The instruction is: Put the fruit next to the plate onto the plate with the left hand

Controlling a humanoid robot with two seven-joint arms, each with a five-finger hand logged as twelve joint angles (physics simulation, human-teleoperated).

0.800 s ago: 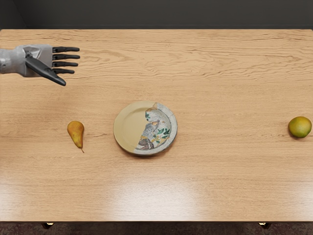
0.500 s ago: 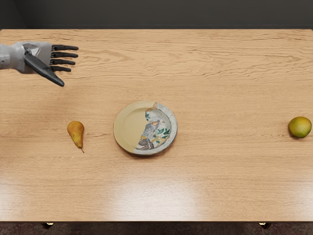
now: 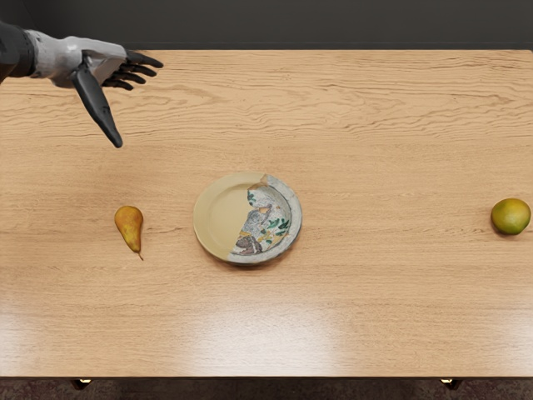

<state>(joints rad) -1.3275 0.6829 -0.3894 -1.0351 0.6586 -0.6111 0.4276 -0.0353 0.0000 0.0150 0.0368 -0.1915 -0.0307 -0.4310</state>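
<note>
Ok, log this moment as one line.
left hand: open, far-left corner | pear: on table, left of plate | right hand: unseen | step: pre-grasp

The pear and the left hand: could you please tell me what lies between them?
Nothing but bare wooden table: in the head view, no object sits between the open left hand and the pear.

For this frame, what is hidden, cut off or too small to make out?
- Right hand: nowhere in the head view.
- Left hand: its arm is cut off by the left edge, and a single view does not show its height over the table.
- Plate: the painted pattern is too small to read.
- Green fruit: too small to tell its kind.
</note>
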